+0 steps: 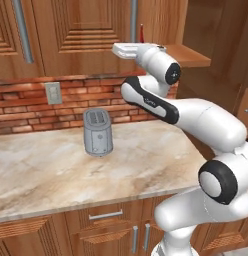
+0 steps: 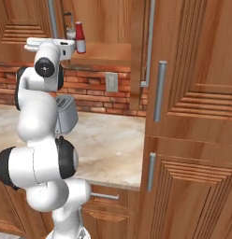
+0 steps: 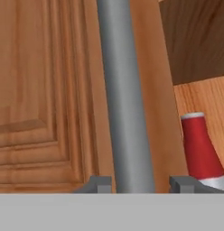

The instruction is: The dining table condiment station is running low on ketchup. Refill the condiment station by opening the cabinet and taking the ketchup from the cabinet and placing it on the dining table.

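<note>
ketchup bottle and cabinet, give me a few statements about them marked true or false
1. The ketchup bottle stands upright on the cabinet shelf. True.
2. The end effector has the bottle between its fingers. False: the silver door handle runs between the fingertips; the bottle stands off to one side.
3. A toaster sits on the marble counter. True.
4. The bottle is lying on the counter. False: it is up in the cabinet.

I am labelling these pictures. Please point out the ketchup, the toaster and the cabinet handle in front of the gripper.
ketchup (image 2: 80,35): right base view, on its red body.
toaster (image 1: 98,132): left base view, on its grey front.
cabinet handle (image 3: 125,113): hand view, on the middle of the silver bar.
</note>
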Tool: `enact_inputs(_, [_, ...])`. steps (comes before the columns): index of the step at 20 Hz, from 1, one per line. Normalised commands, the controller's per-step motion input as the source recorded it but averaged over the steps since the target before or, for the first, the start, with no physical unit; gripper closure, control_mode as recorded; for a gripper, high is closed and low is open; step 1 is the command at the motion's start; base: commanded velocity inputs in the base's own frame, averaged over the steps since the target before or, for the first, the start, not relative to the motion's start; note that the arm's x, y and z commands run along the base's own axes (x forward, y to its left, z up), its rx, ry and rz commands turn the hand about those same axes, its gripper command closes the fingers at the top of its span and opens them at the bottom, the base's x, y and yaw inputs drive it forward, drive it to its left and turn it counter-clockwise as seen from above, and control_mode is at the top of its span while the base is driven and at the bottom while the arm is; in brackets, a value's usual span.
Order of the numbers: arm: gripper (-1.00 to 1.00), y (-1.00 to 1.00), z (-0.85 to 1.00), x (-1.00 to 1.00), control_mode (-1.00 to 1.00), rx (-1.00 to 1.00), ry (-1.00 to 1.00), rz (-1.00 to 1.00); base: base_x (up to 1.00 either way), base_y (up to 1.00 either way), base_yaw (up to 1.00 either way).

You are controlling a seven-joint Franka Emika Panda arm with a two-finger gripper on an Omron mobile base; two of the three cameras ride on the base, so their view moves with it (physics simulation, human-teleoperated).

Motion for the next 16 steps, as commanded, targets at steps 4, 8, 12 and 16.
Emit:
enact_inputs(4, [1.00, 0.88, -0.09, 0.06, -1.00, -0.07, 0.01, 0.05, 0.00, 0.00, 0.00])
enact_inputs(8, [1.00, 0.96, 0.00, -0.34, -1.00, -0.07, 0.00, 0.09, 0.00, 0.00, 0.00])
enact_inputs(12, [1.00, 0.99, 0.00, -0.70, -1.00, -0.09, 0.00, 0.09, 0.00, 0.00, 0.00])
enact_inputs(16, [1.00, 1.00, 0.00, -0.80, -1.00, -0.08, 0.00, 0.09, 0.00, 0.00, 0.00])
